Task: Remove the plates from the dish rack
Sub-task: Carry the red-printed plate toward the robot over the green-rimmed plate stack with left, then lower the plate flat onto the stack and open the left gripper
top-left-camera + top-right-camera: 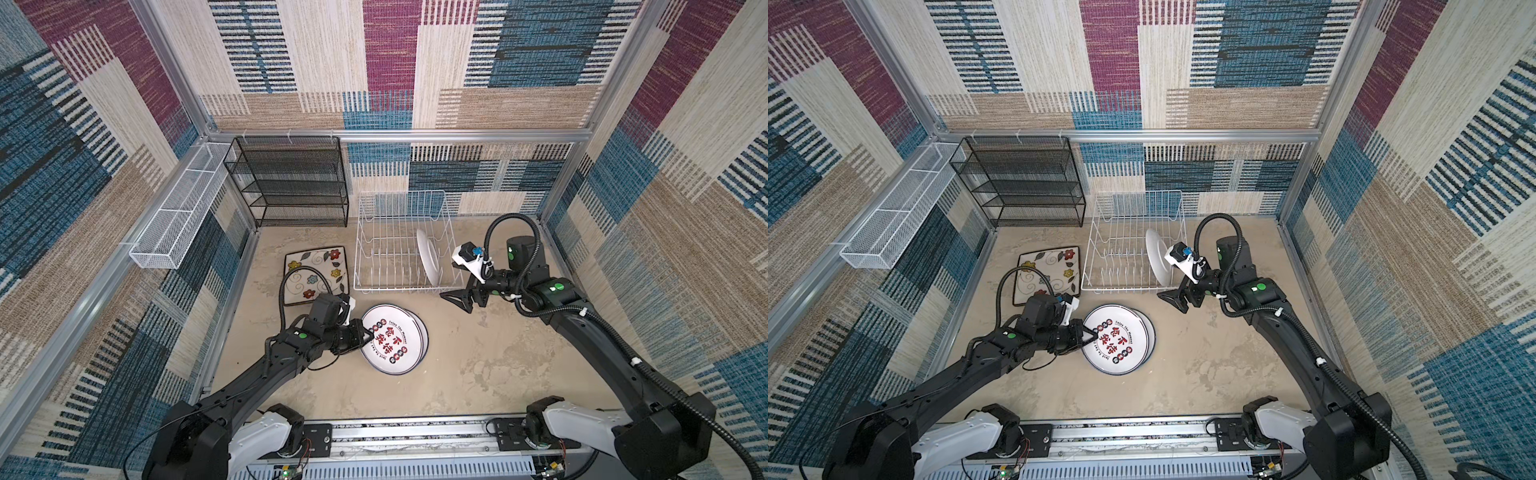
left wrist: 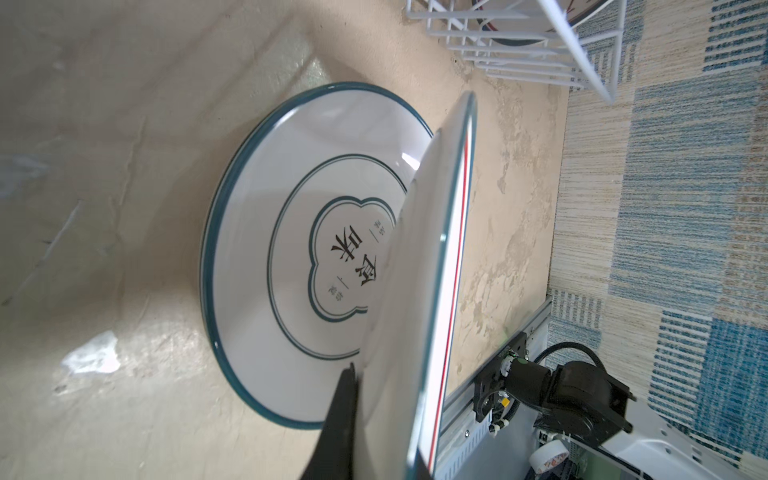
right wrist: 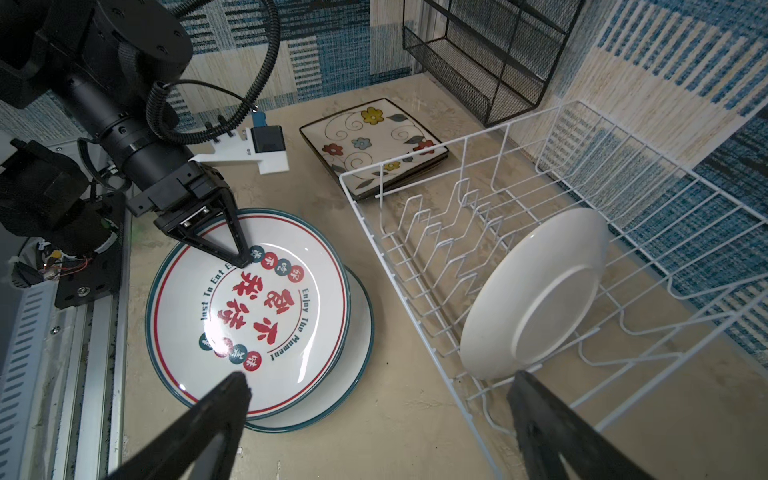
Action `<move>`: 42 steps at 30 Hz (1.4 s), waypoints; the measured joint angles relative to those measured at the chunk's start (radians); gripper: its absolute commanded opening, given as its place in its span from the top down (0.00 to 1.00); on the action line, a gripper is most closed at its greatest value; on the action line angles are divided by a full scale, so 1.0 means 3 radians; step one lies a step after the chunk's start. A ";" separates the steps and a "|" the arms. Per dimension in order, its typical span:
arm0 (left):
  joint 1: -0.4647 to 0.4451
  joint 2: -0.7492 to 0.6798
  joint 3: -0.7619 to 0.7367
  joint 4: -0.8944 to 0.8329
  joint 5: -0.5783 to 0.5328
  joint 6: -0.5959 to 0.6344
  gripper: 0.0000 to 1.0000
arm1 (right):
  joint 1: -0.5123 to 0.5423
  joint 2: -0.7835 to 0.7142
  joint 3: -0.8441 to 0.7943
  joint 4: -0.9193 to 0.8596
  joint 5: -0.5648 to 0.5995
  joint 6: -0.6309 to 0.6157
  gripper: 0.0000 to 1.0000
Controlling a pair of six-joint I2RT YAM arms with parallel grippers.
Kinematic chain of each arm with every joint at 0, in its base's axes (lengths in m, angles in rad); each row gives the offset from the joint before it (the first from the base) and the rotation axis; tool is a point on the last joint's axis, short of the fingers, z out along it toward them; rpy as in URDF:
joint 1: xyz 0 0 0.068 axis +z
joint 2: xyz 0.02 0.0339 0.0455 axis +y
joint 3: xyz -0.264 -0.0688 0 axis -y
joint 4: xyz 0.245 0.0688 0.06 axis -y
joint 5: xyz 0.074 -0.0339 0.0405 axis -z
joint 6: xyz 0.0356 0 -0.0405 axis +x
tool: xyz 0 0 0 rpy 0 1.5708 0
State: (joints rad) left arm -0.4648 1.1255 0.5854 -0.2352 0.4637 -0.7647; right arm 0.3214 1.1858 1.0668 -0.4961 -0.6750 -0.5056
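Left gripper (image 1: pixel 370 331) is clenched on the rim of the top round plate (image 1: pixel 392 338), the one with red lettering, at that plate's 9 o'clock edge in both top views. From the left wrist camera this plate tilts up off a teal-rimmed plate (image 2: pixel 270 249) lying flat on the table (image 1: pixel 478 365). I cannot tell how many more lie beneath.

Right gripper (image 1: pixel 456 300) hangs with its jaws spread wide, gripping nothing, just off the front right corner of the dish rack (image 1: pixel 376 249). The rack holds 1 white plate (image 1: pixel 428 259), standing on edge among the tines toward its right end, with its back turned to the right gripper. That plate sits at about 11 o'clock from the gripper, near but apart. Its printed face is hidden in both top views and cut off at the frame edge in the left wrist view.

At 9 o'clock of the rack lies a stack of square flowered plates (image 1: pixel 313 274), partly hidden, and their count is unclear. Farther back stands a black mesh shelf (image 1: pixel 291 183). At its 9 o'clock a long white mesh basket (image 1: pixel 178 224) runs along the side wall.
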 measured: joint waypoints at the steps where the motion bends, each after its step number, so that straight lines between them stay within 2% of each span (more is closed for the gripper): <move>1: 0.0000 0.0056 0.0000 0.0045 0.0025 -0.0004 1.00 | 0.0009 0.0013 0.0000 -0.0010 0.0023 -0.0001 0.01; 7: 0.0004 0.0346 -0.0006 0.0275 0.0149 -0.0045 1.00 | 0.0050 0.0071 0.0000 -0.0081 0.0136 -0.0027 0.01; 9: 0.0006 0.0387 -0.0006 0.0336 0.0168 -0.0046 0.97 | 0.0057 0.0086 0.0000 -0.0081 0.0156 -0.0027 0.01; 19: 0.0043 0.0505 0.0050 0.0315 0.0131 -0.0028 0.61 | 0.0085 0.0117 0.0000 -0.0081 0.0192 -0.0023 0.01; 21: 0.0043 0.0540 0.0065 0.0290 0.0132 -0.0022 0.59 | 0.0085 0.0117 0.0000 -0.0081 0.0192 -0.0022 0.00; 24: 0.0045 0.0582 0.0100 0.0243 0.0123 -0.0013 0.51 | 0.0085 0.0117 0.0000 -0.0080 0.0195 0.0010 0.01; 29: 0.0046 0.0654 0.0277 -0.0014 0.0048 0.0046 0.32 | 0.0086 0.0120 0.0000 -0.0079 0.0207 0.0028 0.01; 33: 0.0050 0.0655 0.0443 -0.0275 -0.0071 0.0100 0.28 | 0.0088 0.0112 0.0000 -0.0076 0.0248 0.0029 0.01; 42: 0.0046 0.0888 0.0755 -0.0741 -0.0240 0.0254 0.27 | 0.0090 0.0098 -0.0006 -0.0065 0.0282 0.0066 0.01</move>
State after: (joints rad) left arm -0.4511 1.3918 0.8120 -0.4576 0.3916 -0.6884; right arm 0.3485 1.2152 1.0649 -0.5156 -0.5903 -0.4858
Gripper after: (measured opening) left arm 0.734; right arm 0.993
